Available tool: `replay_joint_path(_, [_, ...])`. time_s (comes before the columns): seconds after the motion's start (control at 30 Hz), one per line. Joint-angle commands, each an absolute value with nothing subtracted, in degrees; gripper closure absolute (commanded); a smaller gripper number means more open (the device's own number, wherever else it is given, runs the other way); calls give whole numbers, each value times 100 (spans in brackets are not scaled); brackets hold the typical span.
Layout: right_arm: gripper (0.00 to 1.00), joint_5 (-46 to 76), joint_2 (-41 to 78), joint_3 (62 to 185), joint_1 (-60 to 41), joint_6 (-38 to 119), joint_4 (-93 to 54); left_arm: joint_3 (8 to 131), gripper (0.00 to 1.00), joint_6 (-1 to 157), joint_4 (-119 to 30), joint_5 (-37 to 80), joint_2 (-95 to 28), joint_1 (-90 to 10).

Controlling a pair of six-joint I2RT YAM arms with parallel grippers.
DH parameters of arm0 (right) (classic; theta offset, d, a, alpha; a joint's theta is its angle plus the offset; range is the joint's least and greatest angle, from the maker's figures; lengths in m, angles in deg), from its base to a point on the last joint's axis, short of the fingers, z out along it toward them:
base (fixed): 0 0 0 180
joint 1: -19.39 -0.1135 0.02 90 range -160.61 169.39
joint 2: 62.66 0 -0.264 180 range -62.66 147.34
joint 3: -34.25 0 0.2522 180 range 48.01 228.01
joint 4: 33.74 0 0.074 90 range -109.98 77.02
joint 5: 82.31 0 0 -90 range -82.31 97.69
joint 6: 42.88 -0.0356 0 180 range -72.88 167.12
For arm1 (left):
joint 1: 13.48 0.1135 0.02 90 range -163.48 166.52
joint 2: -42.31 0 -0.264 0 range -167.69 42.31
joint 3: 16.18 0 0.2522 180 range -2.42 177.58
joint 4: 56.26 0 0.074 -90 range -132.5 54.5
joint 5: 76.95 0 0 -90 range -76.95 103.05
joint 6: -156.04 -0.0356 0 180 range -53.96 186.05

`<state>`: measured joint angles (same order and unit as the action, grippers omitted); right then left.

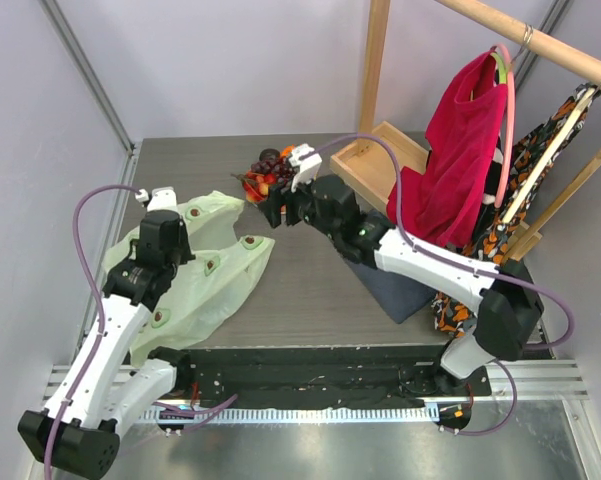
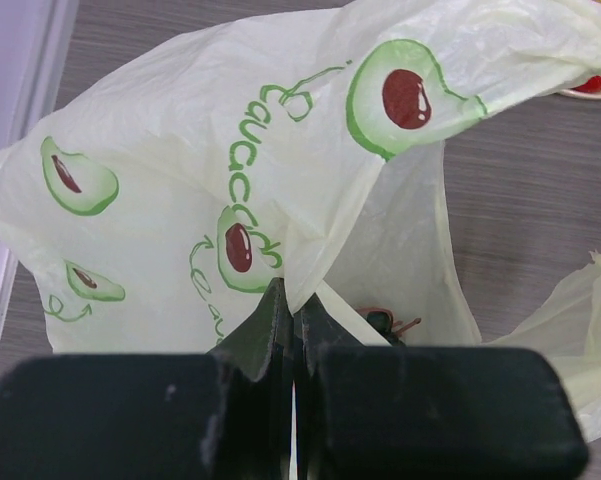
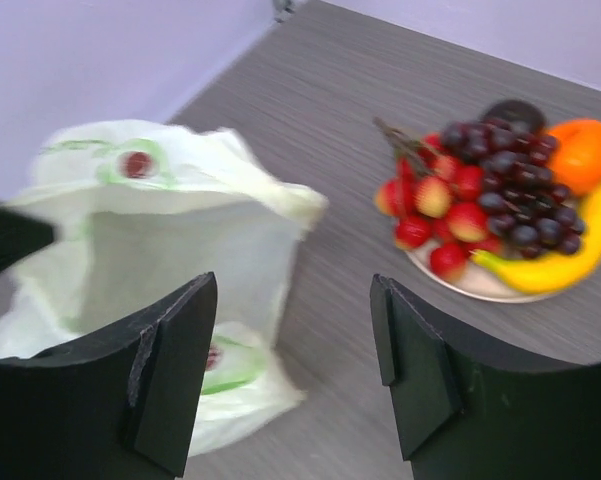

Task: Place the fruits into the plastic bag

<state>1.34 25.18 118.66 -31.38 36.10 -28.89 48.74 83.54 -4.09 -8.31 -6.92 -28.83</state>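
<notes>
While the left claw [image 2: 288, 312] pinches the pale green, avocado-printed bag [image 2: 180, 130] by its edge, the right claw [image 3: 290, 350] gapes wide and empty; the fruits [image 3: 500, 200] lie heaped ahead to its right, seemingly on a plate [image 3: 460, 285].

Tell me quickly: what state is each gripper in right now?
Left gripper: closed, pinching the plastic bag.
Right gripper: open, holding nothing, short of the fruits.
</notes>
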Motion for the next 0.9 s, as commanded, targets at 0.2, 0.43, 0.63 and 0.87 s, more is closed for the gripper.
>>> replay_joint_path(0.2, [39,-4,3989,13483,-1973,3701,-1515,4847,100,8266,-568,-1051,-558,-2859])
replay_joint_path(0.43, [44,-57,5359,14887,-1709,3772,-1402,4847,100,8266,-594,-857,-690,-2859])
replay_joint_path(0.63, [47,-258,6161,15873,-1718,3974,-1278,4847,100,8257,-612,-839,-708,-2851])
replay_joint_path(0.87, [50,-646,6934,16595,-1709,4264,-1216,4847,100,8248,-621,-769,-743,-2851])
